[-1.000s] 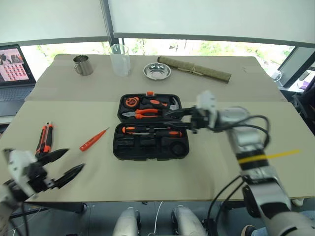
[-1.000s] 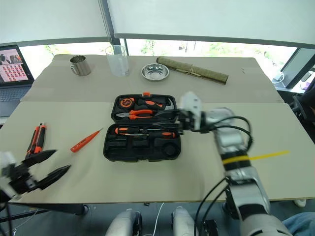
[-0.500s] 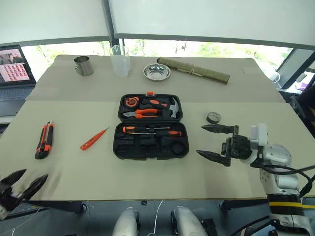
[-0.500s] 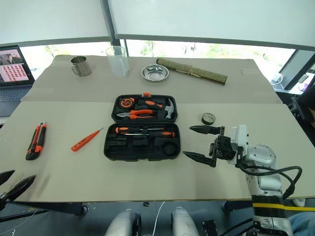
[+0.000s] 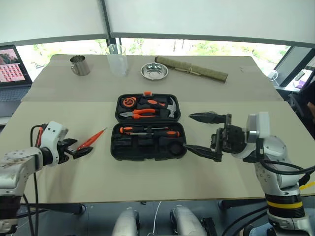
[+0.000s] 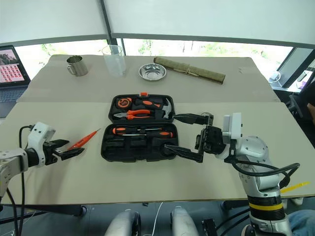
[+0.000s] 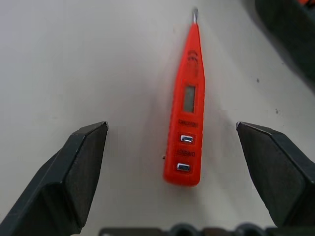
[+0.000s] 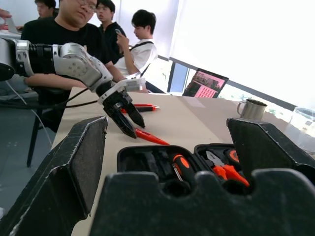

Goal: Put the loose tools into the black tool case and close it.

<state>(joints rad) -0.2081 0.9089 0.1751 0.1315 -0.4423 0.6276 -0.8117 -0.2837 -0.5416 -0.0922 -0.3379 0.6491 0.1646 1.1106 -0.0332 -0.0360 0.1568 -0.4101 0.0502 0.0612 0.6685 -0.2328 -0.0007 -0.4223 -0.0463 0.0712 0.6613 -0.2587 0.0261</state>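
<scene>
The left gripper (image 7: 179,172), jaws wide apart, frames the orange tester screwdriver (image 7: 189,105), its length running straight ahead between them.

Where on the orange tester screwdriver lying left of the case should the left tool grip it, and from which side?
Across the wide flat handle end of the orange tester screwdriver, from above. It lies flat between the open left tool fingers, which already straddle that end; the tip tapers too thin.
</scene>
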